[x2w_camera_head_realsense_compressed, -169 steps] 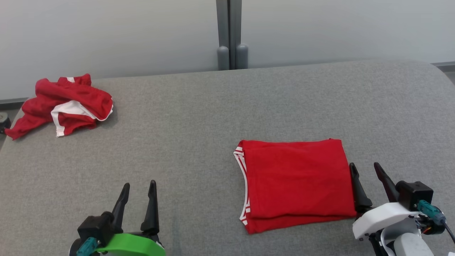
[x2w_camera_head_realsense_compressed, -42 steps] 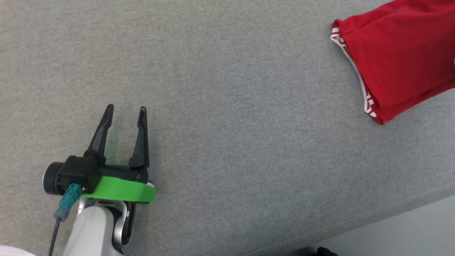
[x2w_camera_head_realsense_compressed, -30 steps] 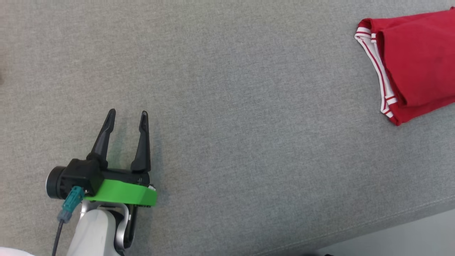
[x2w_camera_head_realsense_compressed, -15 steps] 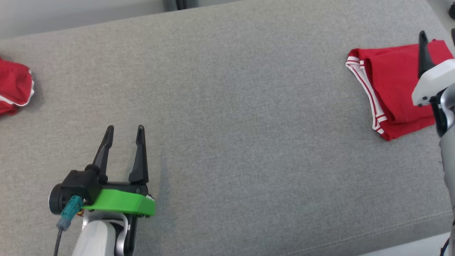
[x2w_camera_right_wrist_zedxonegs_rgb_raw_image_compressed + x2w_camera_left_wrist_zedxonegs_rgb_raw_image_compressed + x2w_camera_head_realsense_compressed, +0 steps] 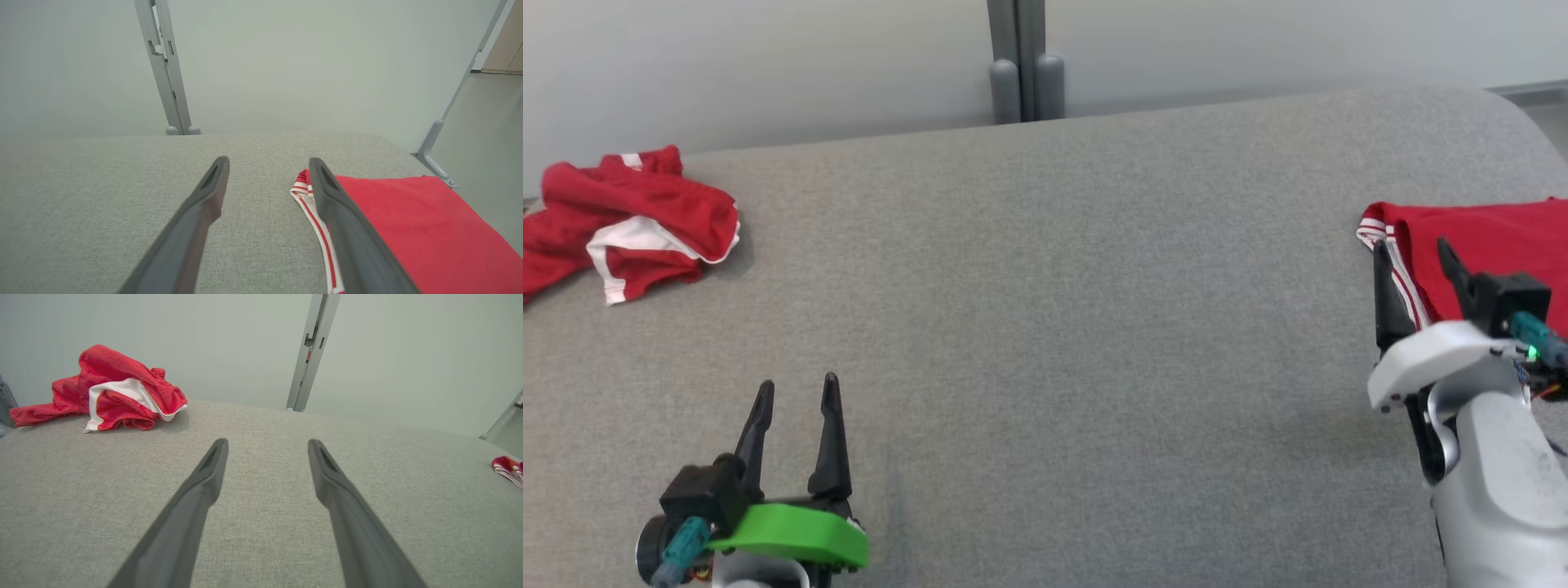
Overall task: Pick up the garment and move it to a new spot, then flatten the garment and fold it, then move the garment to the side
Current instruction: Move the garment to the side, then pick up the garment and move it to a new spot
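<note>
Garment point(image 5: 1494, 237), red rectangle on woven grey cushion point(image 5: 1054, 286); left gripper point(image 5: 798, 381), right gripper point(image 5: 1410, 243) agape

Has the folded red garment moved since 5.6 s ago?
Yes. The folded red garment went to the robot's right: its striped edge was nearly below the grey post; now it lies far right of it.

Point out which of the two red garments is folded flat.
The red garment with white striped trim at the right edge, beside the right gripper; the other, a red-and-white garment, lies crumpled at far left.
</note>
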### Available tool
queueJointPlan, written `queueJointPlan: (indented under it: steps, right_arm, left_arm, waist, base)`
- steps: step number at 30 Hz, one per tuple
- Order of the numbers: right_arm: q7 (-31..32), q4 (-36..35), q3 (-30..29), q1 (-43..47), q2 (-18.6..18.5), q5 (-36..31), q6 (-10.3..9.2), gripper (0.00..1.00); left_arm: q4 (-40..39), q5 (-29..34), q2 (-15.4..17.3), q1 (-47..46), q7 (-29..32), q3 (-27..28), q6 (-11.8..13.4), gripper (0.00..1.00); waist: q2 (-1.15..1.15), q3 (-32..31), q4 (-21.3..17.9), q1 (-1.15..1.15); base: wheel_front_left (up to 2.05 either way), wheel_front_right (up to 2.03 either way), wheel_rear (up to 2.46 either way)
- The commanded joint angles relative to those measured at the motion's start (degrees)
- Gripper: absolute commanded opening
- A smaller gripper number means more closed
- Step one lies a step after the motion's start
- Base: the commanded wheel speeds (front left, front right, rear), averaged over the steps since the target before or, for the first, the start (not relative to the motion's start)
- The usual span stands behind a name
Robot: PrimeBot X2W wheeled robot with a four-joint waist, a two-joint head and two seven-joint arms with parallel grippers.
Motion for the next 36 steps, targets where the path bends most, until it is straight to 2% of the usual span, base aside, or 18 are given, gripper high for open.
queueJointPlan:
  steps: [1, 5, 12, 29, 36]
  right_arm:
    - [-0.23, -2.13, -0.44, 3.95, 0.69, 0.01, -0.09, 1.0]
    - [-0.25, -8.34, -0.2, 11.32, 1.94, 1.84, -0.09, 1.0]
    - [-0.26, -14.44, 4.85, 21.52, 2.14, 8.82, -0.09, 1.0]
    - [-0.27, -15.75, 8.07, 23.52, 2.19, 9.23, -0.09, 1.0]
    - [-0.27, -15.89, 8.16, 23.7, 2.19, 8.95, -0.09, 1.0]
  left_arm:
    - [0.41, 0.37, -0.08, 1.66, -0.04, 0.38, -0.17, 1.0]
    - [0.64, 0.31, -0.28, 4.04, -0.04, 0.63, -0.18, 1.0]
    - [0.43, 0.57, -0.51, 7.38, -0.03, 0.28, -0.19, 1.0]
    - [0.07, -0.56, -0.54, 6.53, -0.03, -1.73, 0.43, 1.0]
    - [0.32, -0.65, -0.54, 5.93, -0.03, -2.18, 0.62, 1.0]
  waist:
    - [0.0, -3.43, 2.76, 0.0]
    - [0.0, -4.62, 3.29, 0.0]
    - [0.0, -5.23, 3.68, 0.0]
    - [0.0, -4.99, 3.51, 0.0]
    - [0.0, -4.9, 5.03, 0.0]
  base:
    - [0.0, 0.0, 0.0]
    - [0.0, 0.0, 0.0]
    - [0.0, 0.0, 0.0]
    - [0.0, 0.0, 0.0]
    - [0.0, 0.0, 0.0]
